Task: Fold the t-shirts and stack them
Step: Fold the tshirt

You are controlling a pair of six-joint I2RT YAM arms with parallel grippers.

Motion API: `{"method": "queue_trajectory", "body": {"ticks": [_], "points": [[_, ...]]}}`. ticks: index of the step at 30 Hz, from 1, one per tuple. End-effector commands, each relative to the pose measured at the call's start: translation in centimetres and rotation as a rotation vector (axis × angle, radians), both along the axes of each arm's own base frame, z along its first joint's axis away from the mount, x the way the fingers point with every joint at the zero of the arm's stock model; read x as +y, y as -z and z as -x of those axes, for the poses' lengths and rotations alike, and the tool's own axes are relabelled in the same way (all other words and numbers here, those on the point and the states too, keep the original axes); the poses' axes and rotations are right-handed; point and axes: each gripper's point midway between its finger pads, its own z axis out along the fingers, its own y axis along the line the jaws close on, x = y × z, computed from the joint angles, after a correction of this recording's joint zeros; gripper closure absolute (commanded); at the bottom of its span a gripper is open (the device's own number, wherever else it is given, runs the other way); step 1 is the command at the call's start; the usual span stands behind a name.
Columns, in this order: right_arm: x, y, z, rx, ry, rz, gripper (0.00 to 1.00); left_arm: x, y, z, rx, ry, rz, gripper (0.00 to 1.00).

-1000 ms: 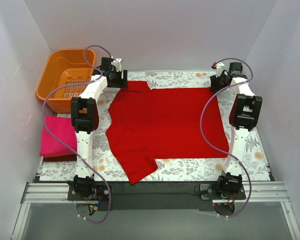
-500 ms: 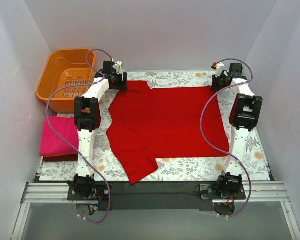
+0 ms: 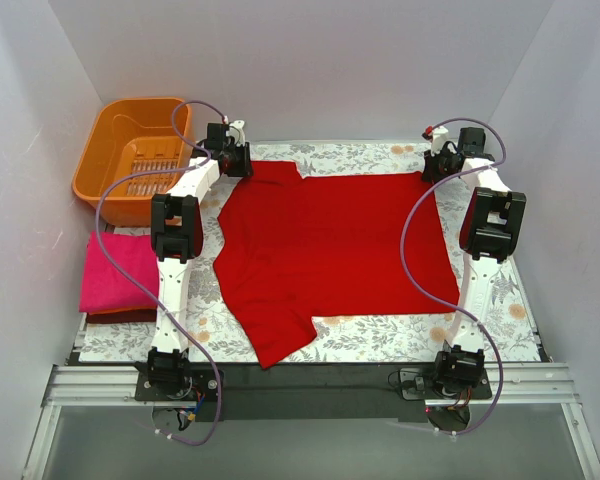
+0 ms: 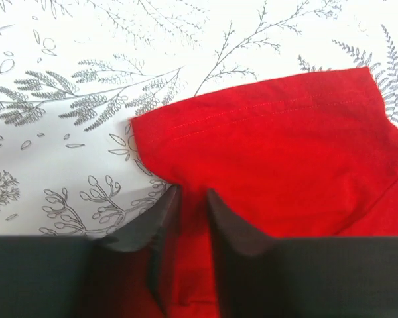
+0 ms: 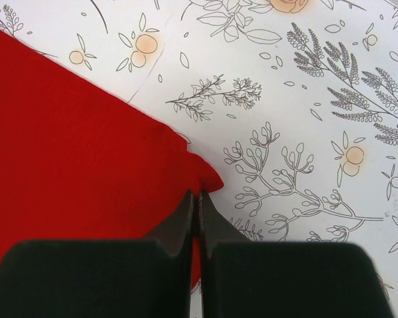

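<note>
Right gripper (image 5: 197, 195) pinching red t-shirt (image 5: 73, 146) corner, left gripper (image 4: 192, 192) astride sleeve (image 4: 272, 132)

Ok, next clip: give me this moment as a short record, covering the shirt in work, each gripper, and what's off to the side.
shirt in work: red t-shirt, spread flat on floral cloth
left gripper: at the far sleeve, jaws narrowly apart with cloth between; grip uncertain
right gripper: shut on the shirt's far right corner
stack: pink t-shirt, folded, atop dark red t-shirt, left edge
basket: orange, far left
</note>
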Motion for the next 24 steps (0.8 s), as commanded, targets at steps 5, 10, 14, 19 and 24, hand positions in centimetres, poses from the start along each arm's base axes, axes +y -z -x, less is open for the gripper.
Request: {"method": "queue_trajectory", "body": {"ticks": [5, 10, 14, 19, 24], "points": [[0.4, -1.5, 1.6, 0.025, -0.017, -0.014, 0.99, 0.9, -6.2, -2.4, -0.179, -0.020, -0.005, 1.00], [0.5, -4.1, 1.8, -0.018, -0.031, -0.023, 0.99, 0.8, -9.7, -1.8, -0.272, 0.026, -0.015, 1.00], [0.3, -5.5, 2.2, -0.039, -0.040, -0.028, 0.99, 0.7, -11.2, -0.2, -0.298, 0.082, -0.032, 1.00], [0.7, -6.2, 3.1, -0.049, -0.068, -0.029, 0.99, 0.5, -11.9, 2.5, -0.296, 0.120, -0.022, 1.00], [0.8, -7.2, 4.1, -0.060, -0.087, -0.029, 0.99, 0.4, -13.3, 3.9, -0.308, 0.128, -0.011, 1.00]]}}
